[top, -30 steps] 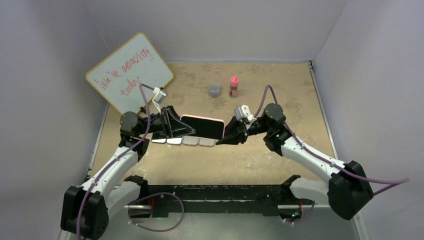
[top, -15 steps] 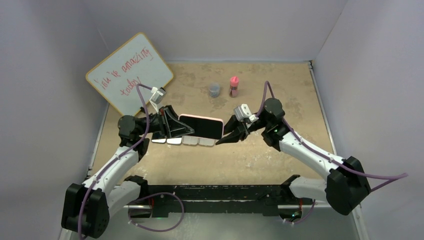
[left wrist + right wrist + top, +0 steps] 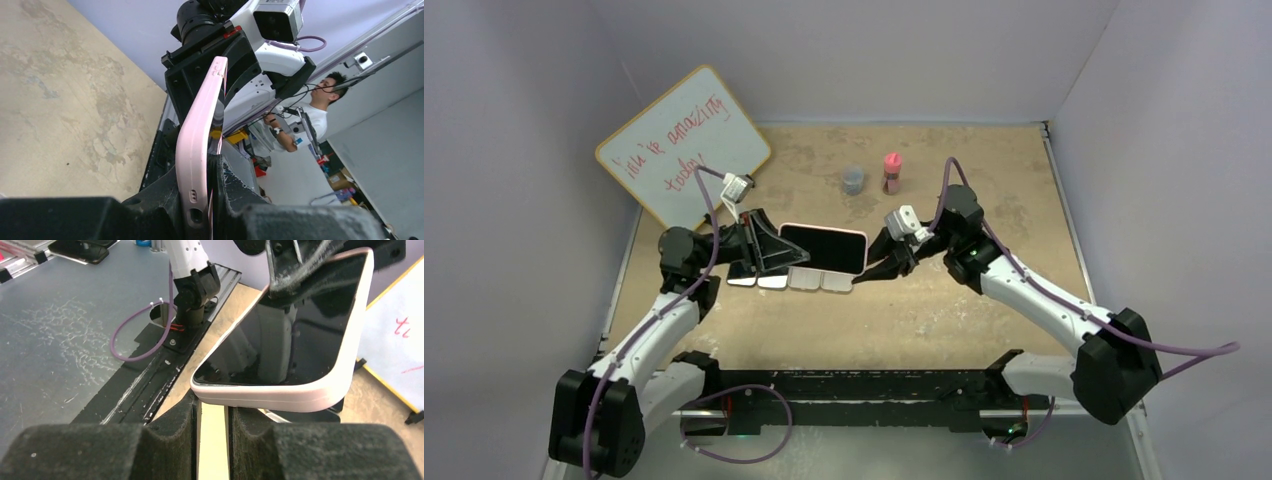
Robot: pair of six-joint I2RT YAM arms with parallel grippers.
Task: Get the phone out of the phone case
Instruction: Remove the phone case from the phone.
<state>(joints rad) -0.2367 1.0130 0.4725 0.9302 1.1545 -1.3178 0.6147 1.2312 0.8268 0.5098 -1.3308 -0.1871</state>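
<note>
- The left gripper (image 3: pixel 786 256) is clamped on the left end of the phone case (image 3: pixel 824 231), holding it above the table (image 3: pixel 984 170) with the phone (image 3: pixel 824 252) inside.
- The long axis runs left-right, and the screen faces near.
- The right gripper (image 3: pixel 871 272), its fingers barely apart, sits at the case's free right near corner. I cannot tell whether it pinches the rim.

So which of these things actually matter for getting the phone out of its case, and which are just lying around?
In the job: phone, pink phone case, left gripper, right gripper.
Lying about: whiteboard, grey cup, pink bottle, row of phones.
</note>
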